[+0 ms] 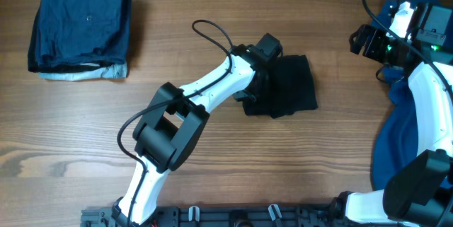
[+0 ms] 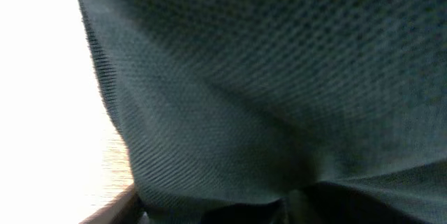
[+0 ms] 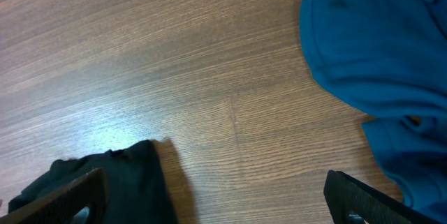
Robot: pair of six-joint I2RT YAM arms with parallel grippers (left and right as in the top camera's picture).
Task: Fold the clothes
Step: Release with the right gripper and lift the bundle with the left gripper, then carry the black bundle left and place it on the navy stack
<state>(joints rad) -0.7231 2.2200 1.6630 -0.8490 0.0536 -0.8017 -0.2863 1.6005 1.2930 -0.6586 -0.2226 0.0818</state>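
Note:
The black polo (image 1: 287, 85) lies folded into a small bundle at the table's middle. My left gripper (image 1: 253, 84) is at its left edge, fingers buried in the cloth. In the left wrist view the black polo's knit (image 2: 265, 77) fills the frame and its creases run down to the hidden jaws, as if pinched. My right gripper (image 1: 359, 41) hovers at the far right, open and empty (image 3: 223, 206). The black polo's corner (image 3: 119, 182) shows at its lower left. The bright blue shirt (image 3: 377, 56) lies crumpled at the right edge (image 1: 400, 138).
A folded stack of navy garments (image 1: 81, 29) sits at the table's far left corner, with a pale layer at its bottom. Bare wooden table (image 1: 212, 170) lies between the piles. The left arm's black cable (image 1: 212, 32) loops above the polo.

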